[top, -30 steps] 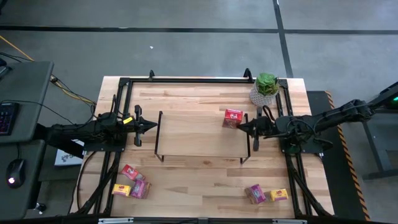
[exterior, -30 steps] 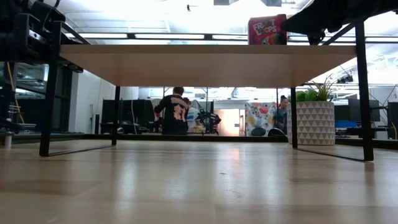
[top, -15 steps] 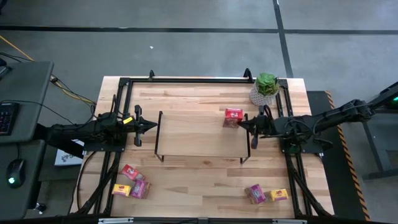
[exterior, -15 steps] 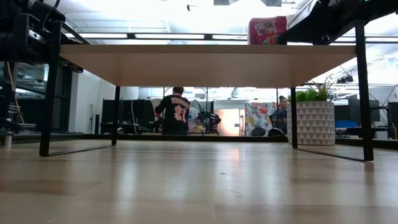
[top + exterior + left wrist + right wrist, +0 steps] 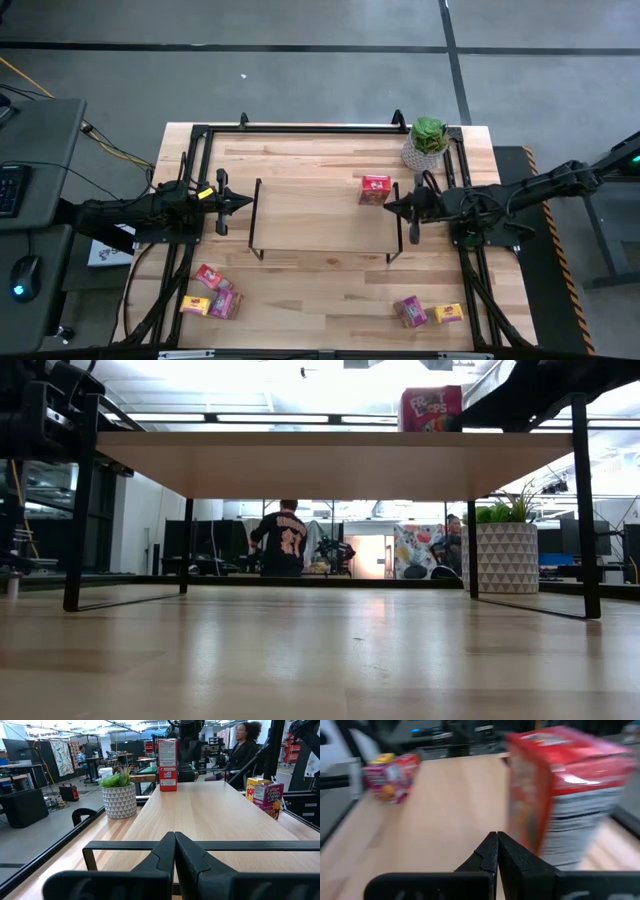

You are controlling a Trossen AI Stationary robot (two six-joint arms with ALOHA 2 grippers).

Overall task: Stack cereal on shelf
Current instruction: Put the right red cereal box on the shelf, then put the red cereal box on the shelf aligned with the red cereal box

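Right tool, clenched empty, sits just beside the red cereal box on the shelf.

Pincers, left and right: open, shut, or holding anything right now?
Left pincer: shut, empty, at the shelf's left end.
Right pincer: shut, holding nothing, just off the red cereal box standing on the shelf.

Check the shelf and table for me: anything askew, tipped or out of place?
Nothing stands out. One red cereal box stands upright at the shelf's right end, square to its edge. The right gripper, shut, sits just beside the box, apart from it. The other boxes lie in two loose clusters on the table's near side.
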